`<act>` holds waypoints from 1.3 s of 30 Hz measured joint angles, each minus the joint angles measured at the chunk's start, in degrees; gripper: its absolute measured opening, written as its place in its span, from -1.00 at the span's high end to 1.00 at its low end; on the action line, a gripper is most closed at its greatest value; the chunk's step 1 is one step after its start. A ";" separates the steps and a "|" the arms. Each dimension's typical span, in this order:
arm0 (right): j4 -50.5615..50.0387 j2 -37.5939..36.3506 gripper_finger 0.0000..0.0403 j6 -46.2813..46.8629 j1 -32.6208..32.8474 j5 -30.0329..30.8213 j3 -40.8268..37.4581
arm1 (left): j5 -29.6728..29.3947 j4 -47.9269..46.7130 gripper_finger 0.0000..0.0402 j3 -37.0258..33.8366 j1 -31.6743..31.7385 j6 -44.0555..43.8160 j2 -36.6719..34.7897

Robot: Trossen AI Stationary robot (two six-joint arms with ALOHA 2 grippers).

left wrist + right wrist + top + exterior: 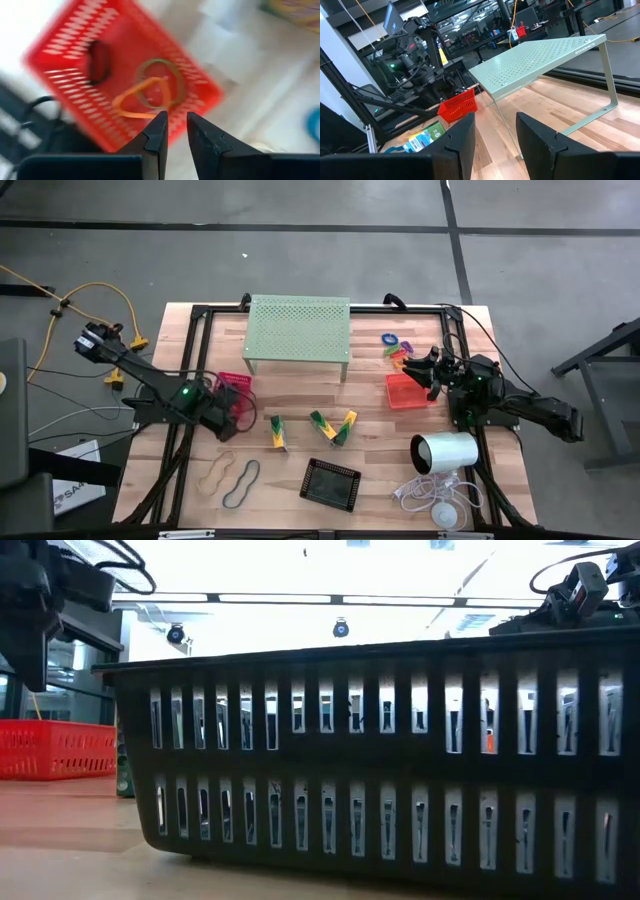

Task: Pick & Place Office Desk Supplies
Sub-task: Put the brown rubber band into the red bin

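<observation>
The left end effector (173, 131) hangs slightly parted and empty above the red tray (120, 75) holding green and orange bands (150, 92); the right end effector (495, 132) hangs open, empty.

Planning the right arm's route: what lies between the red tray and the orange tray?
High view: the green stand sits between the red tray and orange tray.

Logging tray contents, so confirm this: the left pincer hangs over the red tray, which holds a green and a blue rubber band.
One detail is wrong. In the left wrist view the red tray under the left pincer holds a green rubber band and an orange rubber band, not a blue one.
</observation>
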 joint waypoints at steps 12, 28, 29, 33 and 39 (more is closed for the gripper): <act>0.02 0.02 0.35 0.00 0.00 0.00 -0.02 | 4.96 11.38 0.67 0.00 -9.64 2.14 0.73; 0.00 0.01 0.35 0.00 0.00 0.00 -0.01 | 1.36 15.71 0.67 0.00 -20.70 4.82 11.64; 0.01 0.00 0.35 0.00 -0.02 0.00 -0.01 | 1.36 15.90 0.67 0.00 -21.04 4.81 12.58; 0.01 0.00 0.35 0.01 -0.01 0.00 -0.02 | 1.36 16.50 0.67 0.00 -21.72 4.41 15.58; 0.00 0.01 0.35 0.01 -0.01 0.00 -0.01 | 1.36 16.58 0.67 0.00 -21.84 4.42 18.48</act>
